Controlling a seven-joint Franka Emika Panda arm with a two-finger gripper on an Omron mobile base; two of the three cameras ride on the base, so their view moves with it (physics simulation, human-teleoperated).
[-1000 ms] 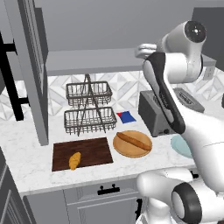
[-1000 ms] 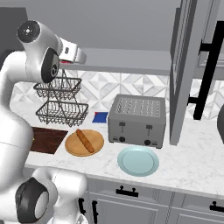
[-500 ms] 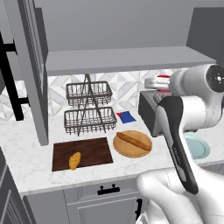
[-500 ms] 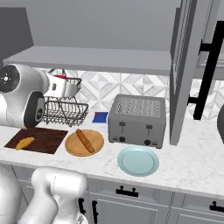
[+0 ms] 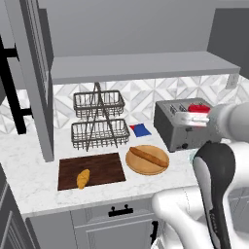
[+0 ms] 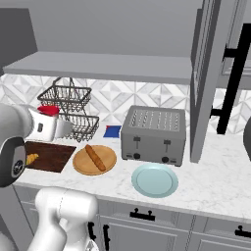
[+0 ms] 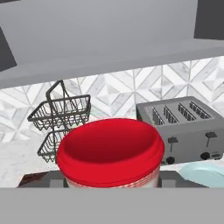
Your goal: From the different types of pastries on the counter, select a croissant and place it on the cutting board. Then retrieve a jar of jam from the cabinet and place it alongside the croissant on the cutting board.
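White stone counter [image 5: 29, 185] is holding a dark board [image 5: 90, 170], and the croissant [image 5: 83, 178] is lying on it. We are holding the red jam jar [image 7: 109, 153] up in the air, over by the toaster [image 5: 182, 124]. Our gripper [image 5: 194, 116] is squeezing the jar. A long roll [image 5: 147, 156] is sitting on a round board [image 5: 147, 161] beside the dark one.

two base views high behind arm, left and right, angled down at same counter [image 5: 29, 185]: toaster [image 6: 154, 135], wire basket rack [image 5: 99, 124] shared. hand view close over jam jar [image 7: 109, 153] lid, facing backsplash.
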